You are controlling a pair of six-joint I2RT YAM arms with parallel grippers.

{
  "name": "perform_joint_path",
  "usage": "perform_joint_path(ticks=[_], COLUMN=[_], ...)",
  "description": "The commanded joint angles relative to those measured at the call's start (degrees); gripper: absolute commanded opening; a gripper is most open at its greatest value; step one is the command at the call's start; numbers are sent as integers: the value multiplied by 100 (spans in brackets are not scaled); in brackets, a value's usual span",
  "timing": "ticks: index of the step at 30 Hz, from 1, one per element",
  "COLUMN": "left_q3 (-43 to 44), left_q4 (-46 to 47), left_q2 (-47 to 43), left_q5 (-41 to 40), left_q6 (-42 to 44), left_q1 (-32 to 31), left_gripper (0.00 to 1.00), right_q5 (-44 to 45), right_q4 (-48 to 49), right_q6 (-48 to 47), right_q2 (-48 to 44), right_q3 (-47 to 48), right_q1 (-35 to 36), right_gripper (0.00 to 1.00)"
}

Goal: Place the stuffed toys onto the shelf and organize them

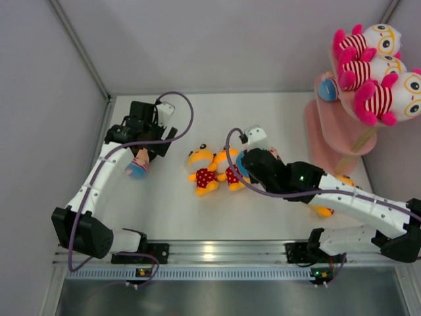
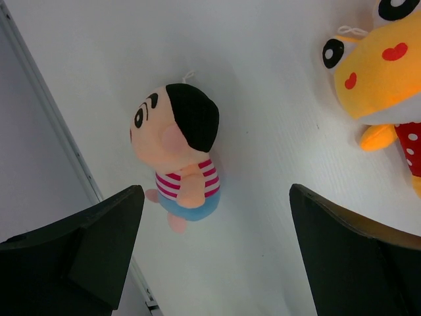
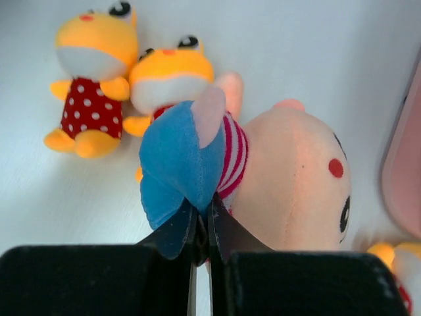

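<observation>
Pink-and-white striped dolls [image 1: 373, 69]: we count three, lying side by side on the top board of the shelf [image 1: 325, 148] at the far right, big glasses eyes facing right. One board down there's a blue-and-peach blob [image 1: 327, 92]; it looks like another doll, but we can't tell which kind. Orange-yellow dolls in red polka-dot outfits: three. Two sit touching mid-surface, the left orange doll [image 1: 202, 172] and the right orange doll [image 1: 228, 172]; the third orange doll [image 1: 322, 210] is mostly hidden under the right arm near the shelf base. Boy dolls: two clearly seen, each with a peach face, a red-and-white striped shirt and blue shorts. The left boy doll [image 2: 181, 151], with black hair, lies alone on the white surface [image 1: 171, 210] near the left wall. The left claw [image 2: 216, 191] hangs above it with its jaws spread wide, touching nothing. The right claw [image 3: 200, 214] is pinched tight on the blue shorts of the right boy doll [image 3: 289, 171], which has a red cheek dot showing and hangs just beside the right orange doll. It's lifted off the surface.
</observation>
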Motion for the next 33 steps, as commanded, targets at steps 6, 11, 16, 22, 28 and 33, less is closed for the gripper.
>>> perform_joint_path(ticks=[6,11,16,22,28,33], left_q3=[176,114,167,167,149,167], left_q4=[147,156,156,147,138,147], left_q2=[-55,-46,24,42,15,77], left_q5=[132,193,237,272,184,219], left_q6=[39,48,48,57,74,65], left_q1=[19,19,19,19,19,19], left_gripper=[98,98,98,98,98,98], right_q5=[-125,-204,-794,-961,-1198,-1399], right_q4=[2143,2662,2997,4162,4446,5053], right_q6=[-4528,-5736,-6342,-6887,-7002,-7406], right_q2=[312,-74,-339,-102,118,162], right_q3=[475,298,79,-457,-703,-1002], right_q1=[-1835,-2766,-3796,-4674,-5194,-5484], right_gripper=[0,0,0,0,0,0])
